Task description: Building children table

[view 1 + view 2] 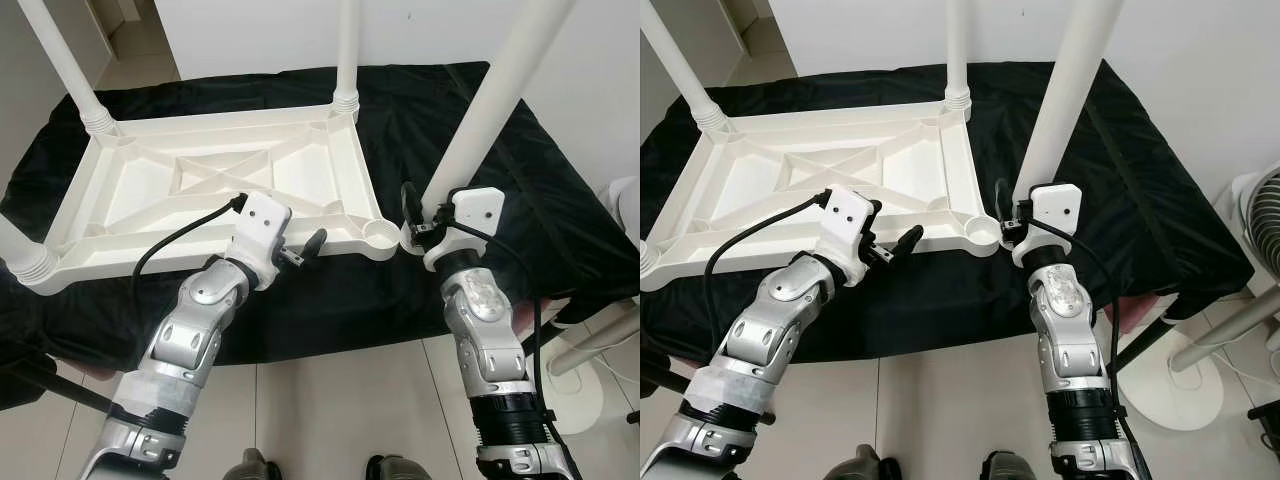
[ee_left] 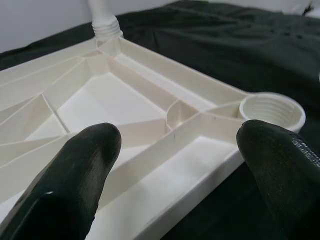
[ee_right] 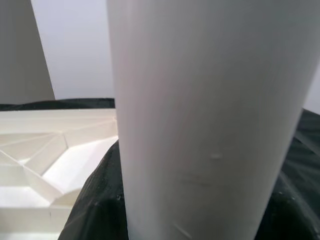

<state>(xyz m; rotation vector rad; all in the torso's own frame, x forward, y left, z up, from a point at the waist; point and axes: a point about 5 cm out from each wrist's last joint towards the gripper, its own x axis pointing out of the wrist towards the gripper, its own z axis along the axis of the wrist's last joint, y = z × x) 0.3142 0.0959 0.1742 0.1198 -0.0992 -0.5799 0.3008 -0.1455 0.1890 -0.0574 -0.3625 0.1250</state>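
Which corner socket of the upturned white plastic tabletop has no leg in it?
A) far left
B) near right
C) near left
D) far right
B: the threaded round socket at the near right corner sits open, while the right gripper holds the loose white leg beside it.

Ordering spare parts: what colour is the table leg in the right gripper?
White table leg, clearest in right eye view.

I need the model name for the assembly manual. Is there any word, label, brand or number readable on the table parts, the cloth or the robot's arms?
None: no readable text in any view.
Upturned white tabletop: bare ribbed plastic, no lettering or moulded number legible.
Loose white leg in the right gripper: plain.
Black cloth: plain.
Left gripper: no marking visible.
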